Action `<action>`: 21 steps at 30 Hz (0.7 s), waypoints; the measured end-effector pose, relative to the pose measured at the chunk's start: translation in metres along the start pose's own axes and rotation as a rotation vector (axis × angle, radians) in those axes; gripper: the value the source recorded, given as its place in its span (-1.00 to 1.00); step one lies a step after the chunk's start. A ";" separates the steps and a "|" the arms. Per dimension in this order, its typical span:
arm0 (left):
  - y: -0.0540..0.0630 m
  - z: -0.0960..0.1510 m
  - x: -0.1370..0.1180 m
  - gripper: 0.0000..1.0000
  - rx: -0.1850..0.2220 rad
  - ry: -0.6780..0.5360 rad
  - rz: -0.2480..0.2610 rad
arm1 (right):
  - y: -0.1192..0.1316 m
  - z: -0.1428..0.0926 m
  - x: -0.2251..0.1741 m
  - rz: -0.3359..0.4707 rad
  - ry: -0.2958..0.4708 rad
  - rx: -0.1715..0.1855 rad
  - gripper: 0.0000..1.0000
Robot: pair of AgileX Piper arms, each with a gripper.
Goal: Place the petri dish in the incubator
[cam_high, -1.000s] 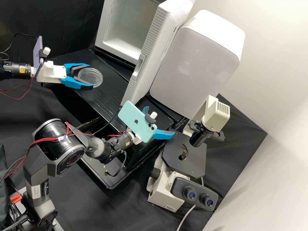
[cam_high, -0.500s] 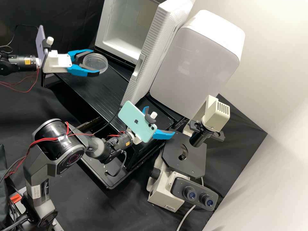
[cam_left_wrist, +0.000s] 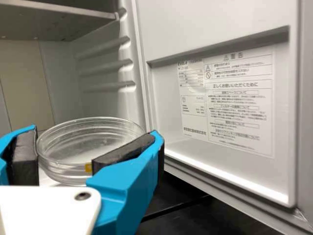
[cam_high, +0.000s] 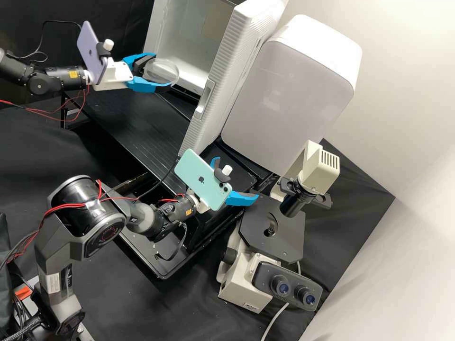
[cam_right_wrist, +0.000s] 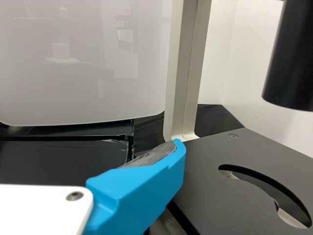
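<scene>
The clear round petri dish (cam_high: pixel 162 70) (cam_left_wrist: pixel 88 142) hangs in the air at the mouth of the white incubator (cam_high: pixel 182 45). My left gripper (cam_high: pixel 159 72) (cam_left_wrist: pixel 90 156) is shut on the petri dish, one blue finger on each side of its rim. The chamber's ribbed side wall (cam_left_wrist: pixel 105 68) lies just beyond the dish, and the open door's inner face (cam_left_wrist: pixel 220 98) stands beside it. My right gripper (cam_high: pixel 242 196) stands open and holds nothing, low by the microscope stage (cam_high: pixel 272 227) (cam_right_wrist: pixel 234 166). One of its blue fingers (cam_right_wrist: pixel 142 186) hangs over that stage's edge.
The incubator door (cam_high: pixel 227 80) swings out over the black bench (cam_high: pixel 142 128). A second white box (cam_high: pixel 289 90) stands to the right of the door. The microscope (cam_high: pixel 279 265) with its dark objective (cam_right_wrist: pixel 293 54) sits at the front right.
My left gripper has lifted the petri dish off the bench and carried it up and to the right, to the incubator's opening. The right arm has kept still.
</scene>
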 end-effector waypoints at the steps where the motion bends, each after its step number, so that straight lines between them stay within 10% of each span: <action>1: 0.002 0.001 0.004 -1.00 0.004 -0.001 -0.002 | 0.000 0.000 0.000 0.000 0.000 0.000 1.00; 21: 0.017 0.003 0.068 -1.00 -0.060 0.134 -0.034 | 0.000 0.000 0.000 0.000 0.000 0.000 1.00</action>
